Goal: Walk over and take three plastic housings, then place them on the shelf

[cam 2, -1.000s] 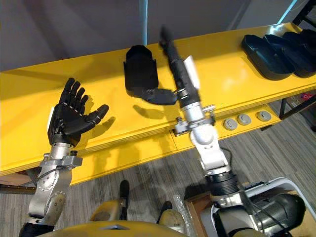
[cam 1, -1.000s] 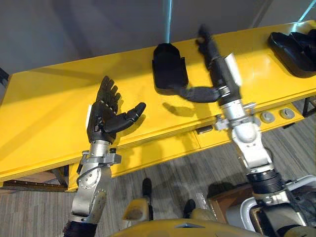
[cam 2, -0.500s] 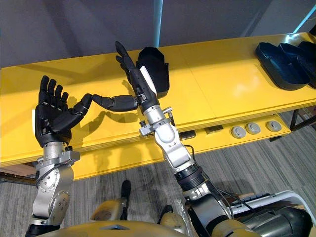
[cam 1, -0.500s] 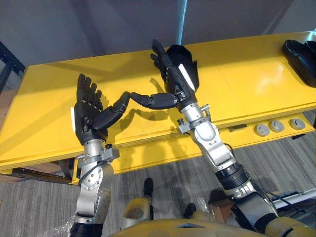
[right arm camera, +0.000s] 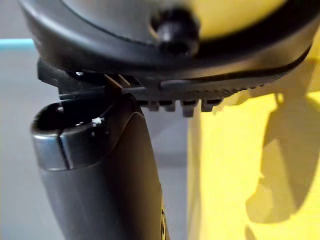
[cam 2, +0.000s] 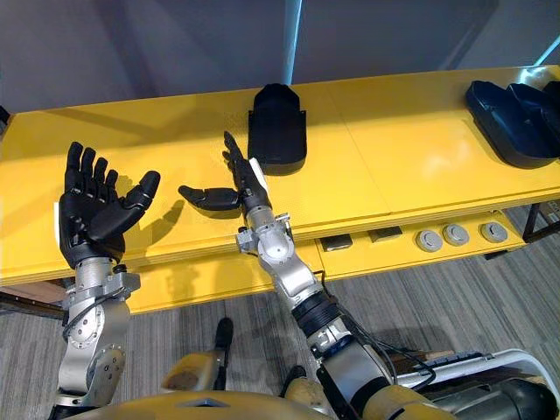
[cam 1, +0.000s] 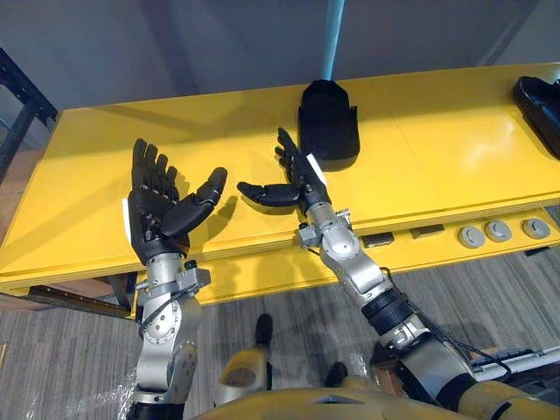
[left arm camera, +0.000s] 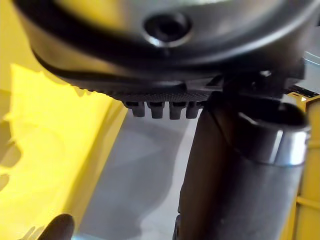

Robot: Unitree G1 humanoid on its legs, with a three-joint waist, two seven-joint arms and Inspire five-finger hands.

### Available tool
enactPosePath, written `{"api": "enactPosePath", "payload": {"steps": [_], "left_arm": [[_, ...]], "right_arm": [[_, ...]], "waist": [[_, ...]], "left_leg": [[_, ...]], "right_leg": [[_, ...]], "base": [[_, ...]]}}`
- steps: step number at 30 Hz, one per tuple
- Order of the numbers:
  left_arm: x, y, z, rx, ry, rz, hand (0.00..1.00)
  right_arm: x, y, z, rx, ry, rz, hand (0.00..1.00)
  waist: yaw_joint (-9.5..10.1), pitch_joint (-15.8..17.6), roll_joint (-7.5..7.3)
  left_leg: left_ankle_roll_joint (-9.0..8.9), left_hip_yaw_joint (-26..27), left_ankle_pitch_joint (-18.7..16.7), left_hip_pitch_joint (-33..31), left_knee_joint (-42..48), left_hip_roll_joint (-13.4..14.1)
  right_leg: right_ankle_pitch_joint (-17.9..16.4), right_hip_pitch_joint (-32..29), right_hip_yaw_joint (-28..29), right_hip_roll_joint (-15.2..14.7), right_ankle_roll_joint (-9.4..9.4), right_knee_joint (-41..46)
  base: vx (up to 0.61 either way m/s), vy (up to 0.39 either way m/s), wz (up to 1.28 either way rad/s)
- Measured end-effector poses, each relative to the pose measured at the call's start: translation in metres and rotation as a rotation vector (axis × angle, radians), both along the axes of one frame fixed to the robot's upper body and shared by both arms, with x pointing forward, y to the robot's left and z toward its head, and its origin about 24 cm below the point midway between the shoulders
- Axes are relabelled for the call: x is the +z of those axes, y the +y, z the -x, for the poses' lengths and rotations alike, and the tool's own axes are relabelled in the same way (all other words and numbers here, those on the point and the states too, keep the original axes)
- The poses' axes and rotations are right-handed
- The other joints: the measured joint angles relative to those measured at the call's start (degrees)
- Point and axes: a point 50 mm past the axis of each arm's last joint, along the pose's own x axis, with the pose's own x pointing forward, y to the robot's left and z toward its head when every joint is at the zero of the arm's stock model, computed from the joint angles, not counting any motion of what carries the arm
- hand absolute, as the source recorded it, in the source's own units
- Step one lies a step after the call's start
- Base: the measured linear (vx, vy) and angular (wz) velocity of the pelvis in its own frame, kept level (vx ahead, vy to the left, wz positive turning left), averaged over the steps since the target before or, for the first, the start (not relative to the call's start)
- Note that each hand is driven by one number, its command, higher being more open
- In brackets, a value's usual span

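Plastic housing (cam 1: pixel 328 124): a black, open shell lying on the yellow desk (cam 1: pixel 437 149) toward its far edge. It sits just to the right of the right hand's fingertips, apart from them, and nothing touches it.
Other plastic housings (cam 2: pixel 514 109): dark shells at the desk's right end, well apart from both hands. They look like two overlapping pieces, though the count is hard to tell at the picture's edge.
Right hand (cam 1: pixel 296 178): over the middle of the desk near its front edge. The fingers are straight and point past the housing's left side, the thumb sticks out to the robot's left, and it holds nothing.
Left hand (cam 1: pixel 160 208): raised over the left part of the desk with the palm showing. The fingers are spread and upright, the thumb angles toward the right hand, and it holds nothing. The two thumbs are near each other but apart.
Desk front: a row of round fittings (cam 1: pixel 498 231) is set in the lower panel toward the right.
Behind the desk: a pale blue post (cam 1: pixel 332 35) stands against a grey wall (cam 1: pixel 175 44).
Floor (cam 1: pixel 79 367): grey, plank-patterned.
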Motion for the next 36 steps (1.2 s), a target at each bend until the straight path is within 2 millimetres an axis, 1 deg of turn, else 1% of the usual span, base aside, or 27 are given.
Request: {"api": "enactPosePath", "payload": {"steps": [4,7,14,18,21,32,36], "left_arm": [[0.0,0.0,0.0,-0.002,0.0,0.001,1.0],[0.0,-0.003,0.0,-0.013,0.001,0.003,1.0],[-0.001,-0.007,-0.001,-0.033,0.0,0.005,1.0],[-0.001,-0.007,-0.001,-0.036,0.001,0.005,1.0],[-0.001,-0.01,-0.001,-0.047,0.002,0.007,1.0],[-0.003,-0.01,-0.001,-0.05,0.012,0.006,1.0],[-0.004,-0.015,-0.002,-0.072,0.015,0.007,1.0]], "right_arm": [[0.004,0.003,-0.003,0.006,-0.01,0.002,1.0],[0.0,0.003,-0.004,-0.013,0.0,0.025,1.0],[-0.001,0.0,-0.008,-0.088,0.003,0.026,1.0],[0.001,0.005,-0.007,-0.119,-0.011,0.028,1.0],[0.001,0.004,-0.007,-0.143,-0.009,0.018,1.0],[0.001,0.008,-0.007,-0.15,0.001,-0.002,1.0],[0.001,0.007,-0.007,-0.154,0.001,-0.002,1.0]], "waist": [[0.05,0.0,0.06],[0.0,0.01,0.24],[-0.01,0.02,0.4],[-0.07,0.03,0.42],[-0.06,0.03,0.42],[-0.23,0.05,0.46],[-0.26,0.05,0.45]], "left_leg": [[-0.14,-0.27,0.07,-0.04,0.12,0.14],[-0.23,-0.31,0.07,-0.07,0.1,0.23],[-0.23,-0.18,0.06,-0.16,-0.02,0.22],[-0.21,0.12,0.07,-0.56,0.0,0.24],[-0.15,0.29,0.12,-0.65,0.04,0.15],[-0.07,1.45,0.07,-0.65,-0.04,0.18],[-0.04,1.49,0.08,-0.65,-0.04,0.15]], "right_leg": [[-0.82,-0.59,0.0,-0.05,0.04,1.4],[-1.34,-0.83,-0.03,-0.07,-0.32,1.94],[-1.37,-0.98,-0.01,-0.13,-0.34,1.92],[-1.36,-1.6,0.11,-0.2,-0.33,2.06],[-1.34,-1.82,0.16,-0.4,-0.3,2.29],[-1.28,-2.65,1.48,-0.61,-0.22,2.52],[-1.21,-2.66,1.52,-0.65,-0.13,2.5]], "base": [[0.0,-0.051,0.03],[0.0,-0.041,0.0],[0.0,-0.014,0.0],[0.0,-0.019,-0.03],[0.0,0.0,0.0],[-0.01,-0.018,-0.05],[0.0,0.0,0.0]]}}
